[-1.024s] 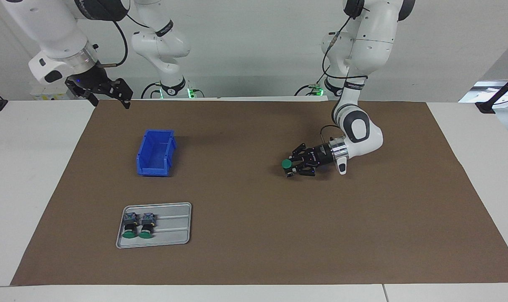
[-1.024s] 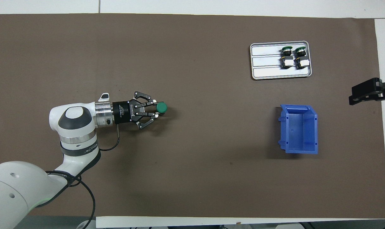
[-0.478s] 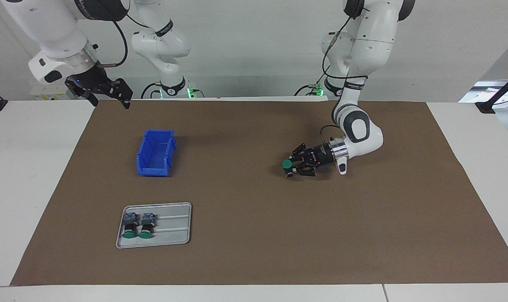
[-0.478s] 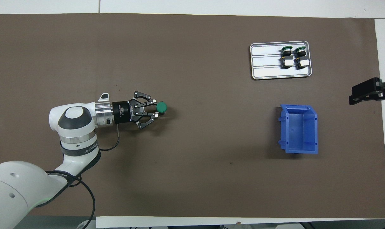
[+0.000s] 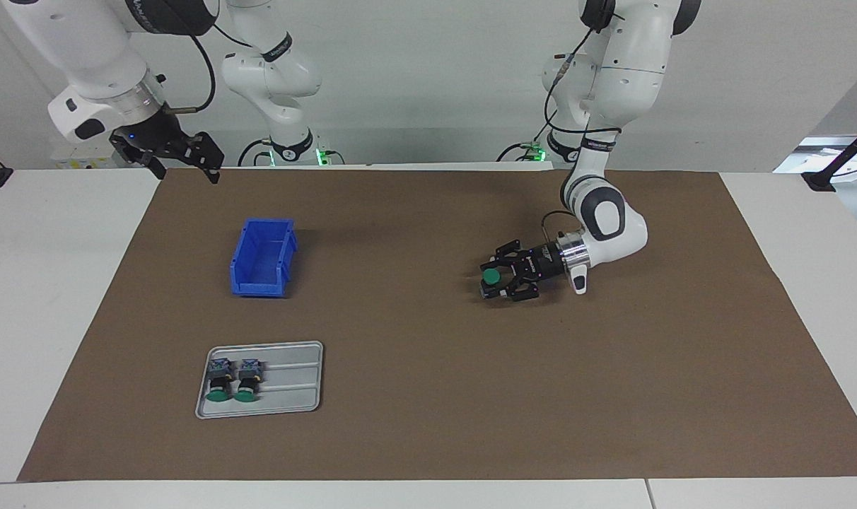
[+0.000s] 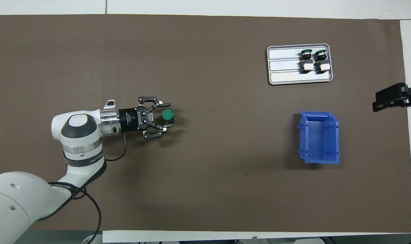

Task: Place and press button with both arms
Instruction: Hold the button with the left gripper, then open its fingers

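Looking across the table at the robots, I see the left gripper low over the brown mat toward the left arm's end, fingers spread apart, and the button standing between them with its green cap up; whether a finger touches it I cannot tell. The right gripper hangs in the air above the mat's edge by the right arm's base, waiting, jaws wide and empty. A blue bin sits toward the right arm's end, and a grey tray, farther from the robots than the bin, carries two more buttons side by side.

From above, the left gripper lies level with its fingers parted around the button. The right gripper shows at the edge, over the border of the mat. The bin looks empty; the tray holds its two buttons at one end.
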